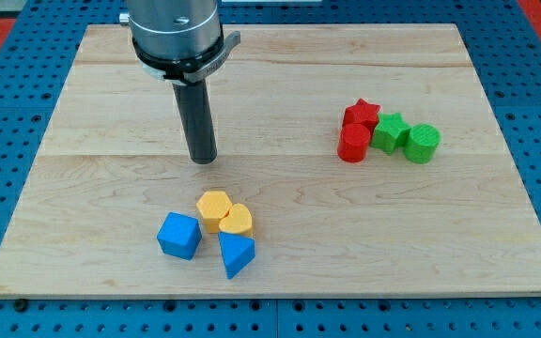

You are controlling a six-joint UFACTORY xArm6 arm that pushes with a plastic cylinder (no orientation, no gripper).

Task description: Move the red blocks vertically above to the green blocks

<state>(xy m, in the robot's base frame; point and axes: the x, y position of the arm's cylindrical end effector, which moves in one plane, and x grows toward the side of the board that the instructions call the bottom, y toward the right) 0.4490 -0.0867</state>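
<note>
A red star block (pixel 362 115) and a red cylinder block (pixel 353 144) sit close together at the view's right. Just right of them are a green star block (pixel 390 131) and a green cylinder block (pixel 422 143), all in one tight cluster. My tip (pixel 203 160) rests on the board left of centre, far to the left of the red blocks and above the yellow and blue group. It touches no block.
A yellow hexagon block (pixel 214 208), a yellow heart-like block (pixel 237 222), a blue cube (pixel 178 235) and a blue triangular block (pixel 236 253) cluster near the view's bottom. The wooden board (pixel 111 113) lies on a blue pegboard surface.
</note>
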